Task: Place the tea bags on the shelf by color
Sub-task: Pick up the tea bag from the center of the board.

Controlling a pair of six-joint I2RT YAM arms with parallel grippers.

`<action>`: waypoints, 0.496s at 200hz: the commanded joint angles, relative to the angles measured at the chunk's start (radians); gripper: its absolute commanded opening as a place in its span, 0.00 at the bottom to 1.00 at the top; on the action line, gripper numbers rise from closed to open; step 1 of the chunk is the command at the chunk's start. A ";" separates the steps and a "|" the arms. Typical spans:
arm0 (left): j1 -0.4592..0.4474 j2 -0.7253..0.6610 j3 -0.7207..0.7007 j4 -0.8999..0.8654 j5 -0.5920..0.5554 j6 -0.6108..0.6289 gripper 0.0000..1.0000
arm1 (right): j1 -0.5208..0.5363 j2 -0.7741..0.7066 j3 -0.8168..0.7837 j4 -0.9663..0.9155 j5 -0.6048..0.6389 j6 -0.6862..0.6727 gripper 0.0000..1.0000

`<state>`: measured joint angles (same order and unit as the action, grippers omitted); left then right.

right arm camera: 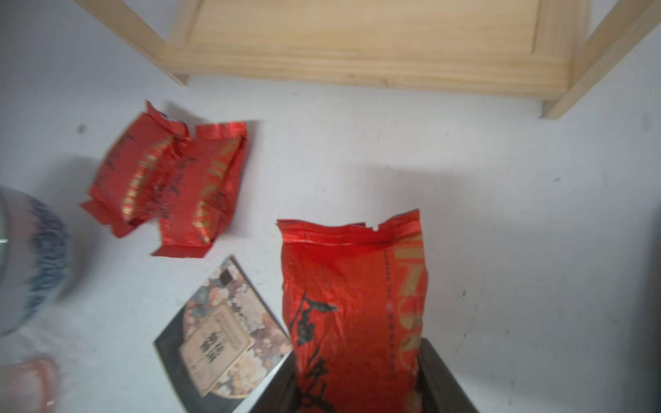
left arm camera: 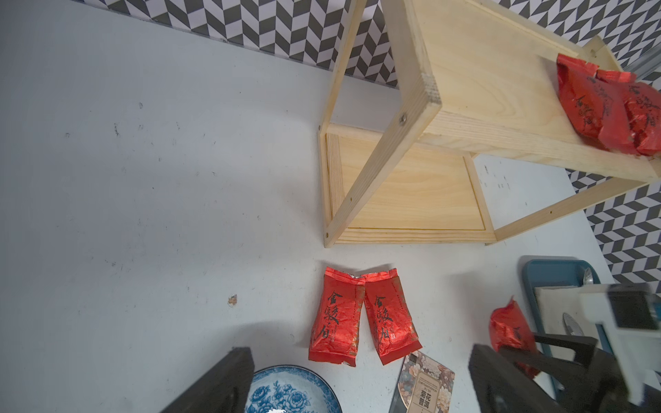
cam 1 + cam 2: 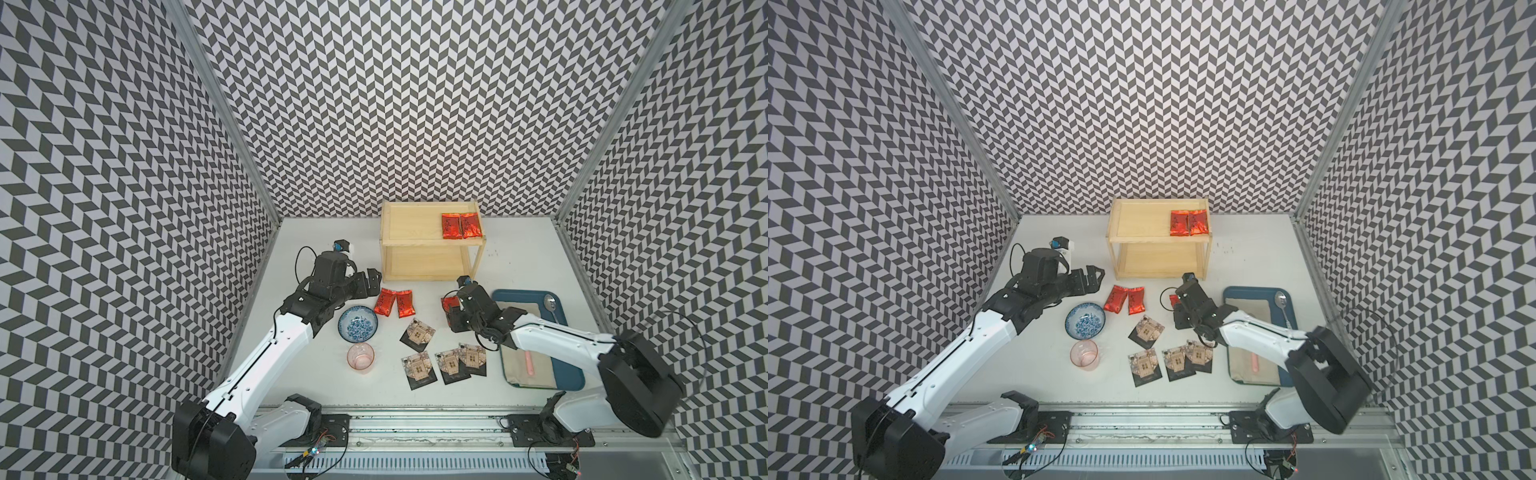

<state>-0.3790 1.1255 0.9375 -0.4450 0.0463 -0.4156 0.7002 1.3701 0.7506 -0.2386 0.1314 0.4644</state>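
1 red foil packet (image 1: 352, 304), crinkled, dark writing, just in front of the shelf (image 1: 357, 60). Right gripper (image 1: 359, 384) jaws pinch its sides. Left gripper (image 2: 361, 379) jaws spread, nothing between them.

There are five red tea bags (image 3: 451, 225), four black tea bags (image 3: 417, 335), one wooden shelf (image 3: 411, 226), one blue bowl (image 3: 340, 324), one pink cup (image 3: 360, 370), one blue tray (image 3: 528, 293) and one spoon (image 3: 550, 305).

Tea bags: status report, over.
Left gripper open beside bowl. Right gripper shut on red tea bag. Two reds on shelf top tier; two reds, four blacks on table. Nothing between bag and shelf.
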 commanded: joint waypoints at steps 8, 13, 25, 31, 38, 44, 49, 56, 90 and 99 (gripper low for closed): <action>0.005 0.001 0.055 -0.015 -0.028 0.014 0.99 | 0.007 -0.130 0.105 -0.096 0.027 0.064 0.45; 0.005 0.000 0.055 -0.014 -0.028 0.012 0.99 | 0.007 -0.140 0.130 -0.104 0.031 0.064 0.45; 0.005 0.000 0.055 -0.012 -0.028 0.011 0.99 | 0.007 -0.149 0.192 -0.107 0.042 0.062 0.45; 0.005 0.002 0.055 -0.011 -0.027 0.009 0.99 | 0.007 -0.144 0.224 -0.105 0.050 0.061 0.45; 0.005 0.004 0.053 -0.009 -0.027 0.008 0.99 | 0.007 -0.130 0.271 -0.108 0.060 0.060 0.45; 0.005 0.007 0.055 -0.008 -0.026 0.008 0.99 | 0.007 -0.111 0.315 -0.119 0.066 0.057 0.45; 0.005 0.012 0.052 -0.008 -0.026 0.008 0.99 | 0.007 -0.090 0.356 -0.129 0.065 0.056 0.45; 0.005 0.016 0.052 -0.008 -0.027 0.008 0.99 | 0.007 -0.058 0.407 -0.143 0.065 0.055 0.44; 0.006 0.034 0.046 -0.003 -0.036 0.011 0.99 | 0.007 0.130 0.671 -0.201 0.120 0.031 0.45; 0.006 0.037 0.045 -0.002 -0.036 0.011 0.99 | 0.007 0.174 0.727 -0.201 0.145 0.026 0.45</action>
<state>-0.3790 1.1549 0.9653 -0.4503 0.0231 -0.4156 0.7013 1.4425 1.3544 -0.3973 0.2005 0.5056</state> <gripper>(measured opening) 0.993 0.446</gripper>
